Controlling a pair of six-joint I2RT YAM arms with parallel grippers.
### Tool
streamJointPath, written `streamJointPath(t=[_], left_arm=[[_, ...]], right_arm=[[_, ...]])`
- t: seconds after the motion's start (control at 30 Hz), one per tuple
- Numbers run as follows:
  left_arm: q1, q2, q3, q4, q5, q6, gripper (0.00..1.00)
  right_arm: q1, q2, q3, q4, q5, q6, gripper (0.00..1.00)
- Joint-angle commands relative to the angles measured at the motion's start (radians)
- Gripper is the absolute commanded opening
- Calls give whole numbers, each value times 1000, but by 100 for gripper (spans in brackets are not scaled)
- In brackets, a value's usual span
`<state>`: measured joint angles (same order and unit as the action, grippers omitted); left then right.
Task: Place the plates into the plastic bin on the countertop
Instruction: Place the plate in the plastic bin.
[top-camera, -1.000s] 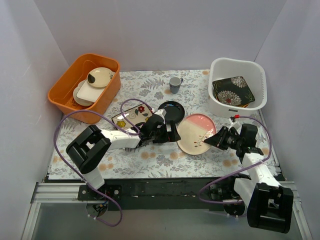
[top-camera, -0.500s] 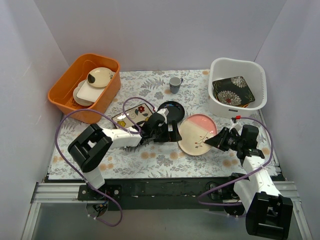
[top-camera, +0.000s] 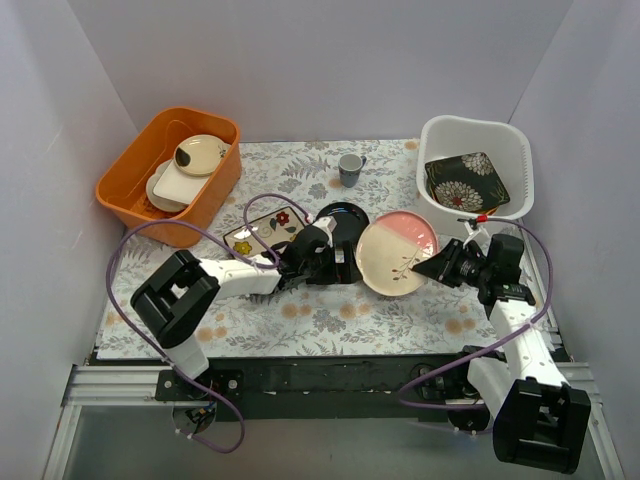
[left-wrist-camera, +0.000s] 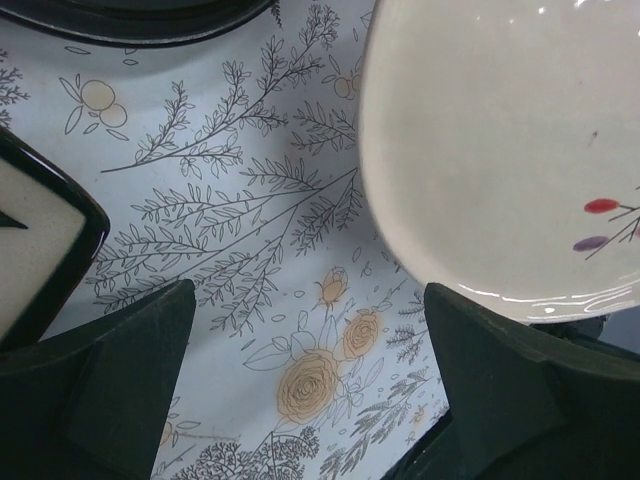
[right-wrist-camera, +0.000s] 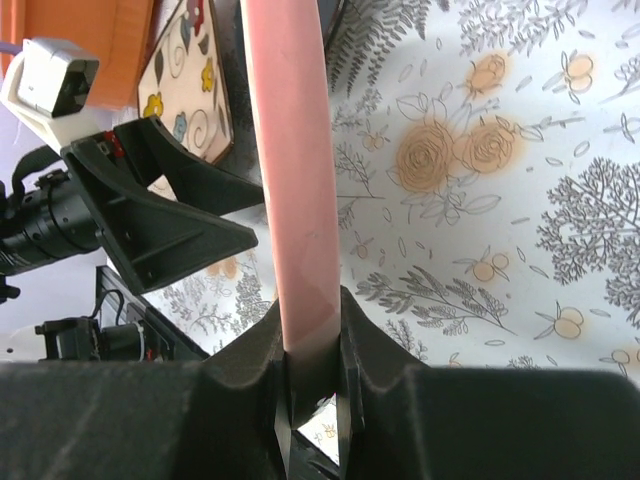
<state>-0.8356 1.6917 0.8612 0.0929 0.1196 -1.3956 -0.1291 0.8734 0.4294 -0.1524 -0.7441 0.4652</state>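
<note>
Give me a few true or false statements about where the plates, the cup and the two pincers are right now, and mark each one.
1. The right pincer grips the pink plate by its rim. True.
2. The left pincer is shut on the small black plate. False: it is open and holds nothing; the small black plate lies apart from it on the cloth.
3. A black square plate with white flowers lies in the white bin. True.
4. The grey-blue cup sits inside the orange tub. False: it stands on the cloth, between the orange tub and the white bin.
5. The pink plate is outside the white bin. True.
</note>
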Motion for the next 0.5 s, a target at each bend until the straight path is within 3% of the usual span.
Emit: streamJointPath(t=[0.0, 0.47], left_arm=[[-10, -105, -37, 2, -5, -6, 98], [-19, -191, -85, 33, 18, 13, 98]], right_arm=[[0, 29, 106, 129, -110, 18, 1], [0, 101, 200, 194, -87, 41, 1]])
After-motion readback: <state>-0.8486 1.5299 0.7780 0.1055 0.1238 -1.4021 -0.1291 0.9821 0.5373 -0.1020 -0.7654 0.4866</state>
